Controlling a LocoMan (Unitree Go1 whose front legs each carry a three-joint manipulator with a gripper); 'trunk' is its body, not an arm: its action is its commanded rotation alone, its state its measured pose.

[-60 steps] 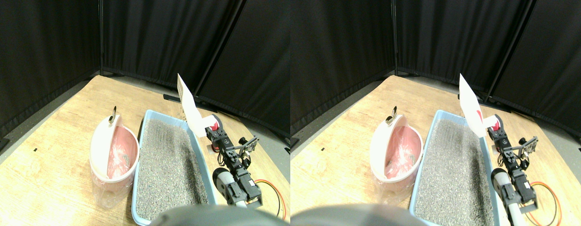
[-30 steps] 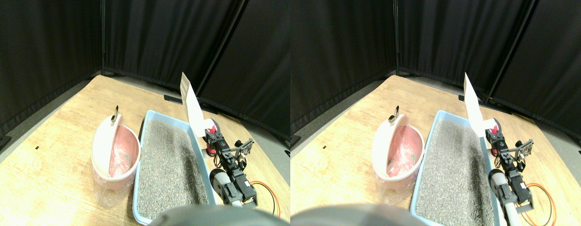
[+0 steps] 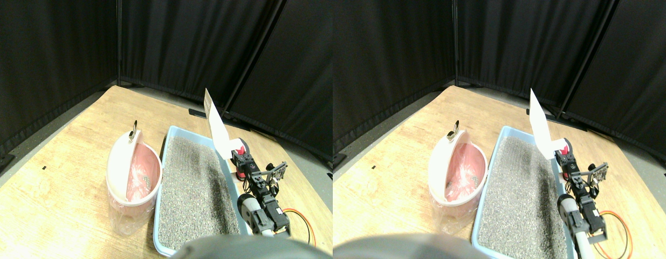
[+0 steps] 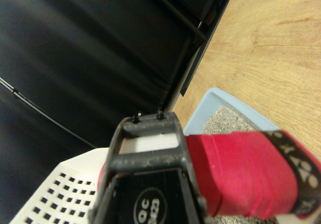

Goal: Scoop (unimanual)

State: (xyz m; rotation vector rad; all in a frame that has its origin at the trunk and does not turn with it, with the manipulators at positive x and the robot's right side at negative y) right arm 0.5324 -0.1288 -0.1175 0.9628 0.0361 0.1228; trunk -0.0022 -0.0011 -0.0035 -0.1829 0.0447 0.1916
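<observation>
A white slotted scoop (image 3: 215,125) stands raised, blade up, over the far right rim of the light blue litter tray (image 3: 159,216), which is filled with grey litter (image 3: 192,183). My right gripper (image 3: 240,157) is shut on the scoop's red wrapped handle, just outside the tray's right wall. In the wrist view the red handle (image 4: 246,174) lies beside the dark jaw frame, with the scoop's slotted blade (image 4: 60,199) and a tray corner (image 4: 220,101) beyond it. A white bin (image 3: 117,167) lined with a pink bag (image 3: 141,175) stands against the tray's left side, lid open.
Black curtains close the back and both sides of the wooden floor (image 3: 63,162). An orange cable (image 3: 303,218) loops on the floor right of my arm. Bare floor lies left of the bin.
My arm and the scoop have edged slightly left toward the tray's right wall, the blade staying upright. The whole picture has shifted a little as well.
</observation>
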